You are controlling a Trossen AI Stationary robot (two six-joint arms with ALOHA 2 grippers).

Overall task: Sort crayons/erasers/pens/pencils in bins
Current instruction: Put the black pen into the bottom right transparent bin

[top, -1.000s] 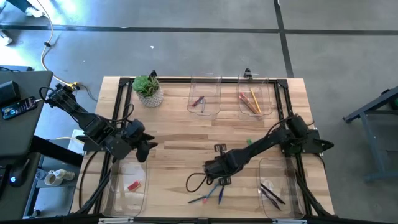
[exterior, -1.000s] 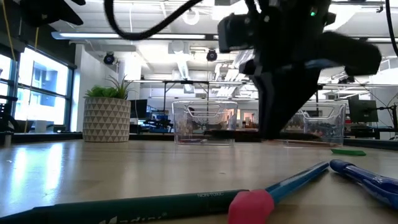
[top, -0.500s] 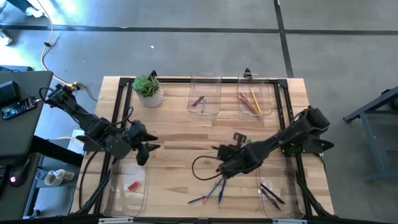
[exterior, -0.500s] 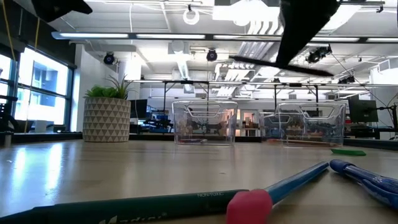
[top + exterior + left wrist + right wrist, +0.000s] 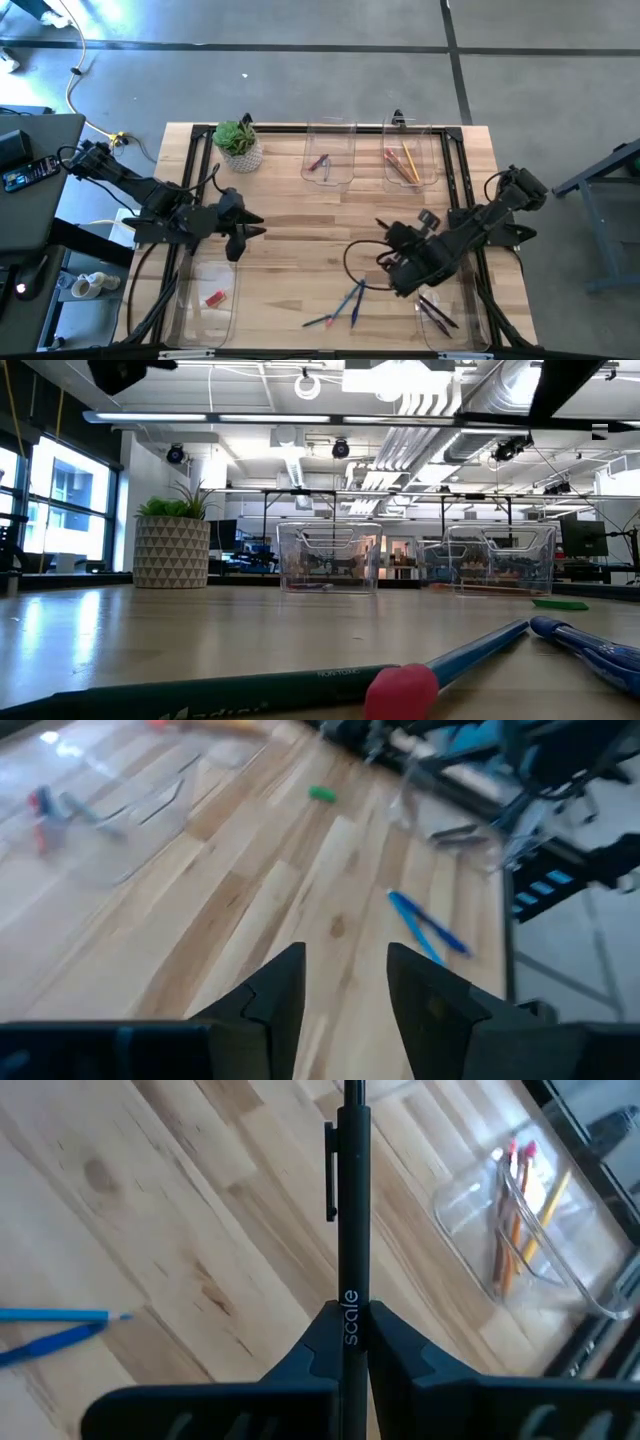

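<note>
Pen, black point(image 5: 350, 1200), is sitting clamped in the right gripper point(image 5: 350, 1342), fingers closed tight on its barrel, above the wood table point(image 5: 300, 230) beside the near-right bin point(image 5: 440, 300) holding dark pens. Left gripper point(image 5: 345, 982) is hovering over the table's left side, fingers parted, holding nothing. Blue pens point(image 5: 350, 302) are lying loose mid-table.

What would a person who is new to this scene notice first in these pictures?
Most striking is the right gripper, its fingers shut on a black pen held above the wooden table, beside the near right bin that already holds dark pens. On the table near the front edge lie a few loose blue pens. The left gripper hovers over the table's left side, above the bin with a red eraser.
</note>
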